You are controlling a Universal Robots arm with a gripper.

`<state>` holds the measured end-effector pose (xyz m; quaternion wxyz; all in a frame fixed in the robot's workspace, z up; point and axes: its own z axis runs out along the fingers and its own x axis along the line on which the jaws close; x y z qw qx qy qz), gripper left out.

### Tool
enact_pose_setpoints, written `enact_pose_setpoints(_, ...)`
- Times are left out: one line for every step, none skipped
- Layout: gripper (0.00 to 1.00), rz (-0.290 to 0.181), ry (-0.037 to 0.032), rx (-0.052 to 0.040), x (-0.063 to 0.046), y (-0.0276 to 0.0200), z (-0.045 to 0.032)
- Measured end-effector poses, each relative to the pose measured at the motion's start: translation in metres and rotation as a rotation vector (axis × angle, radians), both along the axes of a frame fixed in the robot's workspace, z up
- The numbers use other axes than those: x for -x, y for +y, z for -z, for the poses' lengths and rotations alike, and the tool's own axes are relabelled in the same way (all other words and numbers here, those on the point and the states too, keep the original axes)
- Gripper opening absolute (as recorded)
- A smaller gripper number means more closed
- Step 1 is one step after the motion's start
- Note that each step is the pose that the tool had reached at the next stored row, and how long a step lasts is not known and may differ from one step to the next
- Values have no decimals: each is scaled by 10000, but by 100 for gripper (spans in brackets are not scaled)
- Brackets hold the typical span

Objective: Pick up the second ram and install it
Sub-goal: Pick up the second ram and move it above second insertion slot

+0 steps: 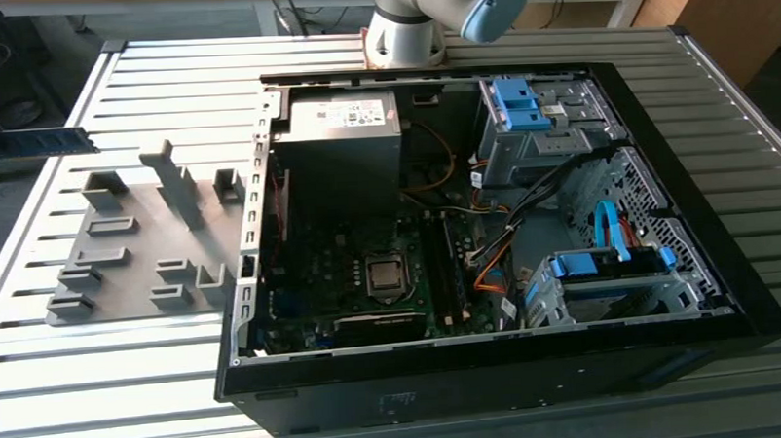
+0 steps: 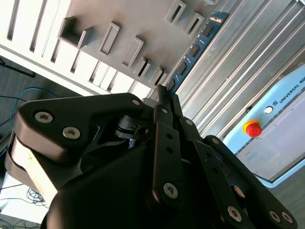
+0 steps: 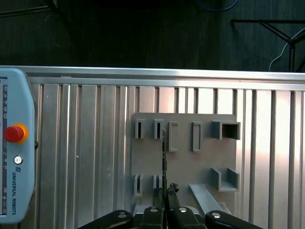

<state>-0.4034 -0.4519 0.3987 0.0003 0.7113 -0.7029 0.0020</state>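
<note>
The gripper (image 2: 165, 95) has its jaws clamped on one end of the second ram (image 2: 194, 47). The second wrist view shows its blue face and dark chips, while the first wrist view shows it edge-on above the gray rack (image 3: 190, 167). A pale blue pendant (image 3: 16, 191) with lettering and a red button (image 3: 14, 133) lies beside the rack. In the exterior view, the open computer case (image 1: 500, 376) stands well apart.

Ribbed metal table (image 1: 111, 385); matt gray plastic rack (image 1: 142, 249); matt black pincer (image 3: 165, 190)

Blue second ram (image 2: 195, 49), gripped endwise
</note>
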Motion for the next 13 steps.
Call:
enact_pose_setpoints(14,0,2,1,0,0,-2)
enact_pose_setpoints(14,0,2,1,0,0,-3)
enact_pose_setpoints(14,0,3,2,0,0,-3)
enact_pose_setpoints(14,0,2,2,0,0,-3)
enact_pose_setpoints(14,0,3,2,0,0,-4)
enact_pose_setpoints(14,0,3,2,-2,0,-4)
enact_pose_setpoints(14,-1,4,3,-7,0,-5)
enact_pose_setpoints(14,-2,4,3,-13,0,-5)
enact_pose_setpoints(14,-2,3,2,-20,-1,-4)
enact_pose_setpoints(14,-1,3,2,-27,0,-4)
enact_pose_setpoints(14,0,3,2,-36,0,-4)
enact_pose_setpoints(14,0,3,2,-44,0,-4)
enact_pose_setpoints(14,0,2,2,-54,0,-3)
